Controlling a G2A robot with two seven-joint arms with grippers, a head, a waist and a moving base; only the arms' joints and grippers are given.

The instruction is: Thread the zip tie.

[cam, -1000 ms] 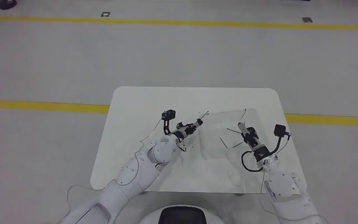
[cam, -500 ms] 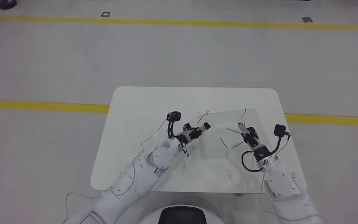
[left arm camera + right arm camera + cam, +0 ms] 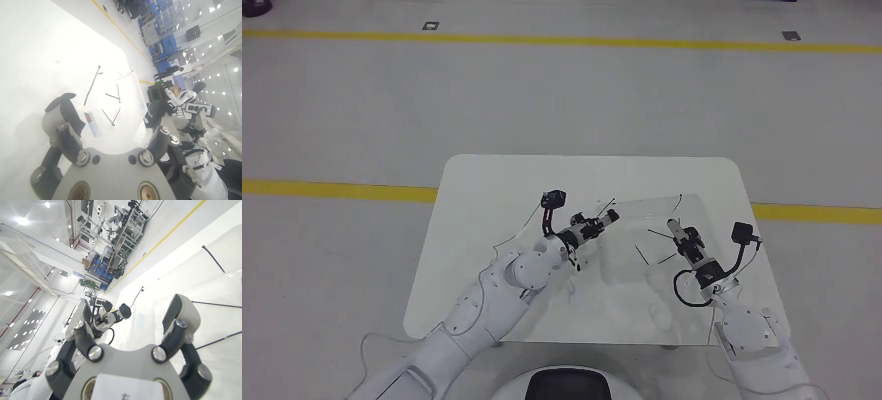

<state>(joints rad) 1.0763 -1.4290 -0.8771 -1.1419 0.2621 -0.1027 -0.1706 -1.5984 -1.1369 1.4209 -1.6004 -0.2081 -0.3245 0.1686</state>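
Several black zip ties lie loose on a clear plastic bag [image 3: 627,272] on the white table [image 3: 492,200]. In the left wrist view a long zip tie [image 3: 92,85] lies just beyond my left gripper [image 3: 109,104], with a crossed pair [image 3: 115,97] and a V-shaped pair [image 3: 111,117] farther out. The left gripper [image 3: 608,217] hovers open and empty over the bag's far-left part. My right gripper [image 3: 673,227] hangs open and empty at the bag's right side, with zip ties [image 3: 215,304] beside its finger [image 3: 173,311].
One zip tie [image 3: 605,205] lies at the bag's far edge and another [image 3: 213,258] at its far-left corner. The bag carries a small printed label [image 3: 90,121]. Bare table surface spreads to the left and behind. The table's front edge runs close behind both arms.
My left gripper has shifted a little to the right and farther over the bag. The right arm and the zip ties have not moved.
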